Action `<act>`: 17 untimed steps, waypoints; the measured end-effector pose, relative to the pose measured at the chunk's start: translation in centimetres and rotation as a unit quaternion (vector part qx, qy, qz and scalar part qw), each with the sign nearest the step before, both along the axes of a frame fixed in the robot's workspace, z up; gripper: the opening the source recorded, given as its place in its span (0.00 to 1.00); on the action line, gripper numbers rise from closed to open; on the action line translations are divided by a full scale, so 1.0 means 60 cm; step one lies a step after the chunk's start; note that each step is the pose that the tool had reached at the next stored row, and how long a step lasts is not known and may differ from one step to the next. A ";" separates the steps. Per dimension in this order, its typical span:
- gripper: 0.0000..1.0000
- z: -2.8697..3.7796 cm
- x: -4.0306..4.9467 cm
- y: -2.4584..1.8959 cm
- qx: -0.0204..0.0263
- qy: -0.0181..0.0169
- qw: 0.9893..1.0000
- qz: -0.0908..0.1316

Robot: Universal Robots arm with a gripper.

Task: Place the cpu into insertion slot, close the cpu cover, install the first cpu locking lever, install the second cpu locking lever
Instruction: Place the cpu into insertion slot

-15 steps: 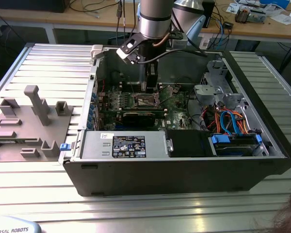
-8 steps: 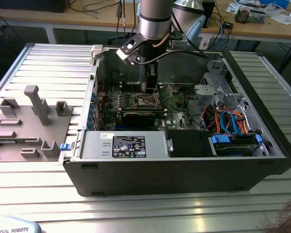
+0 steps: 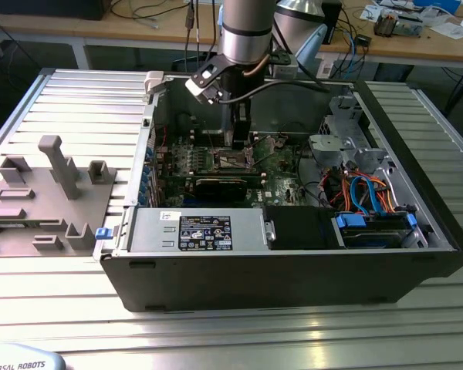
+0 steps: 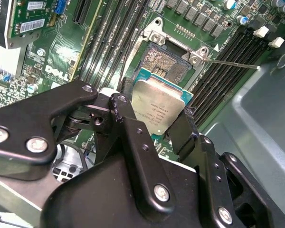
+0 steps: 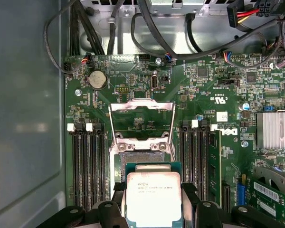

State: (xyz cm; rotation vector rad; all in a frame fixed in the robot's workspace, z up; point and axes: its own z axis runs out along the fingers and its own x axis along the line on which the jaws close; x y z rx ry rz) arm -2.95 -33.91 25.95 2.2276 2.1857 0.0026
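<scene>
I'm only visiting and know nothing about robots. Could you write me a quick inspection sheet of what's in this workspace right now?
Surface: ribbed silver metal table, carrying an open black computer case lying on its side.
Job's things: small square silver-topped cpu held close over the dark square insertion slot in the green circuit board, not seated; thin silver frame cpu cover swung open.
Clutter: grey plastic holder blocks on the table at the exterior view's left.
Grippers: black gripper shut on the cpu's edges.
Cables: black bundles beyond the board; orange and blue leads inside the case.
Surroundings: wooden benches with loose items behind.
</scene>
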 end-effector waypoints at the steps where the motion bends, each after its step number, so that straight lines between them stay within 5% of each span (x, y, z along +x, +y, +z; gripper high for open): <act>1: 0.55 0.000 0.000 0.0000 0.000 0.000 1.000 0.000; 17: 0.55 -0.008 -0.002 0.0013 0.000 0.000 1.000 0.000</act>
